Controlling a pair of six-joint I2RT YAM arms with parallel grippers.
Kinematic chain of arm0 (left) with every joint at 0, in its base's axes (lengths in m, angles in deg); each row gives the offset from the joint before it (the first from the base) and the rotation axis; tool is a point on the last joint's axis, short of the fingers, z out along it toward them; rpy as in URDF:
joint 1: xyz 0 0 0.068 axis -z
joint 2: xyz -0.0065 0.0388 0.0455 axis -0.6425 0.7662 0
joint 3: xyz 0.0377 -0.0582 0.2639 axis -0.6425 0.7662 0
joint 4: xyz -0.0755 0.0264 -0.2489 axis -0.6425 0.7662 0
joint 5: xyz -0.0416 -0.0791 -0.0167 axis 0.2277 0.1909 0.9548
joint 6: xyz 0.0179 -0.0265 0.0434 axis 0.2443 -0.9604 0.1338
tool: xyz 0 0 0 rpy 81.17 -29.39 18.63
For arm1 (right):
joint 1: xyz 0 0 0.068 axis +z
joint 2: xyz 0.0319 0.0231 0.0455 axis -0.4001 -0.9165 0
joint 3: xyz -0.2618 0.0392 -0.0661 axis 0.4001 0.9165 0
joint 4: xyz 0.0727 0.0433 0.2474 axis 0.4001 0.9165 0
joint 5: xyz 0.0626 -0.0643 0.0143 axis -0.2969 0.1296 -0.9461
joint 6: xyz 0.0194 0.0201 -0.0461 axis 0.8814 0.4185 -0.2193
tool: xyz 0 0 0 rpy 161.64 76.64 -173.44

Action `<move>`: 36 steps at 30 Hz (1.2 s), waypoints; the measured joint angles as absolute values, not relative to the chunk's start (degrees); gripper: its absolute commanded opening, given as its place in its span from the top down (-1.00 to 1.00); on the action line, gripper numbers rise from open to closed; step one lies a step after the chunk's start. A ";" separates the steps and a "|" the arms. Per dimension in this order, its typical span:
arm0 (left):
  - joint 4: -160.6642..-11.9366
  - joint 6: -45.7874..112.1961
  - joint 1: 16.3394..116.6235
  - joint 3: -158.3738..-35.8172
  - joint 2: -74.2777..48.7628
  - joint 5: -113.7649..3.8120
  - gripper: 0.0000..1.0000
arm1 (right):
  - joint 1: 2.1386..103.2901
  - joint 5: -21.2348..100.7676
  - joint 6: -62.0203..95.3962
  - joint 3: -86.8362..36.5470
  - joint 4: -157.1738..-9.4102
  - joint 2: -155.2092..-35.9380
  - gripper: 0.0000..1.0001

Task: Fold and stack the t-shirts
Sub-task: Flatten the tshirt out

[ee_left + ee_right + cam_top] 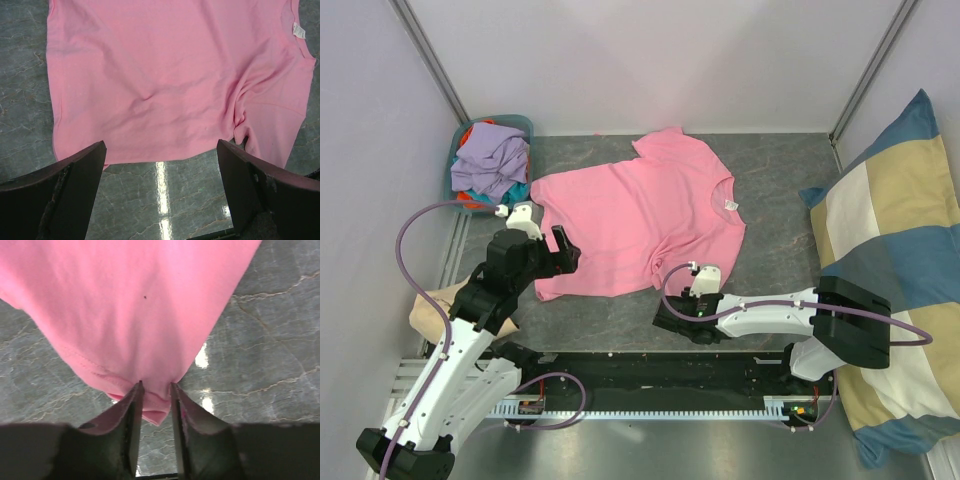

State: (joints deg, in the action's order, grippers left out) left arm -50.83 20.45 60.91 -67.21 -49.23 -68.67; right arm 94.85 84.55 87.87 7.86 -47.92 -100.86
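A bright pink t-shirt (640, 215) lies spread on the grey table, its hem to the left and its white neck label (729, 205) to the right. My left gripper (552, 242) is open and empty above the shirt's near left hem corner. In the left wrist view the pink t-shirt (165, 75) lies just beyond my open left gripper (160, 150), with bare table between the jaws. My right gripper (686, 275) is closing on the shirt's near sleeve edge. In the right wrist view the pink fabric (135, 305) is between the still-parted fingers of my right gripper (156, 390).
A teal basket (525, 125) at the back left holds a lavender shirt (492, 158) with orange and teal cloth under it. A blue-and-cream checked cushion (895, 250) fills the right side. A beige cloth (432, 308) lies under my left arm.
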 measured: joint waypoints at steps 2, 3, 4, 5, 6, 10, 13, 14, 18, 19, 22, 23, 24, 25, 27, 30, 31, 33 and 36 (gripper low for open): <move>-50.83 20.45 60.91 -67.21 -49.23 -68.67 -1.00 | 95.07 84.60 88.04 7.68 -48.53 -101.17 0.70; -50.83 20.45 60.91 -67.21 -49.23 -68.67 -1.00 | 95.11 84.58 88.15 7.66 -49.06 -101.23 0.77; -50.83 20.45 60.91 -67.21 -49.23 -68.67 -1.00 | 95.11 84.55 88.24 7.66 -49.45 -101.25 0.83; -50.83 20.47 60.91 -67.21 -49.23 -68.67 -1.00 | 95.14 84.44 88.26 7.66 -49.87 -101.25 0.94; -50.83 20.45 60.91 -67.21 -49.23 -68.67 -1.00 | 95.18 84.40 88.31 7.68 -50.04 -101.25 1.00; -50.83 20.47 60.91 -67.21 -49.16 -68.67 -1.00 | 95.25 84.36 88.33 7.68 -50.24 -101.23 1.00; -50.77 20.47 60.91 -67.23 -48.22 -68.65 -1.00 | 95.27 84.42 88.39 7.64 -50.15 -101.23 1.00; -50.33 20.49 60.91 -67.54 -47.52 -68.60 -1.00 | 95.29 84.47 88.59 7.60 -50.04 -101.23 1.00; -47.58 20.42 60.91 -71.14 -41.82 -67.45 -1.00 | 95.33 84.53 88.98 7.57 -49.78 -101.06 1.00; -47.20 20.36 60.91 -72.17 -40.09 -67.07 -1.00 | 95.35 84.55 89.07 7.57 -49.71 -101.01 1.00; -46.72 17.67 60.91 -71.65 -38.28 -65.92 -0.98 | 95.42 84.49 89.14 7.51 -49.23 -100.86 1.00; -46.68 16.38 60.98 -70.75 -38.87 -65.98 -0.97 | 95.42 84.47 89.12 7.46 -49.06 -100.86 1.00; -46.70 15.11 60.95 -69.61 -39.67 -66.20 -0.94 | 95.44 84.47 89.09 7.42 -48.95 -100.86 1.00; -46.53 14.02 60.95 -68.45 -40.42 -66.66 -0.94 | 95.46 84.44 89.09 7.42 -48.84 -100.86 1.00; -45.80 12.62 60.98 -66.88 -41.05 -68.52 -0.93 | 95.49 84.44 88.94 7.35 -48.66 -100.84 1.00; -43.88 11.90 60.98 -66.73 -40.15 -72.36 -0.90 | 95.49 84.44 88.37 7.31 -48.53 -100.77 1.00; -43.23 11.66 60.95 -66.73 -39.96 -73.65 -0.89 | 95.49 84.44 88.04 7.29 -48.53 -100.77 1.00; -41.85 10.70 60.95 -66.73 -39.96 -75.16 -0.85 | 95.49 84.44 87.48 7.27 -48.53 -100.66 1.00; -40.69 7.94 61.63 -65.85 -41.36 -76.52 -0.83 | 95.46 84.47 86.01 7.27 -48.58 -100.29 1.00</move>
State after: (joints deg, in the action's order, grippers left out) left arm -40.69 7.94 61.63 -65.85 -41.36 -76.52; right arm 95.46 84.47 86.01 7.27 -48.58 -100.29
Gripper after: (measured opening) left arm 0.924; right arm 0.010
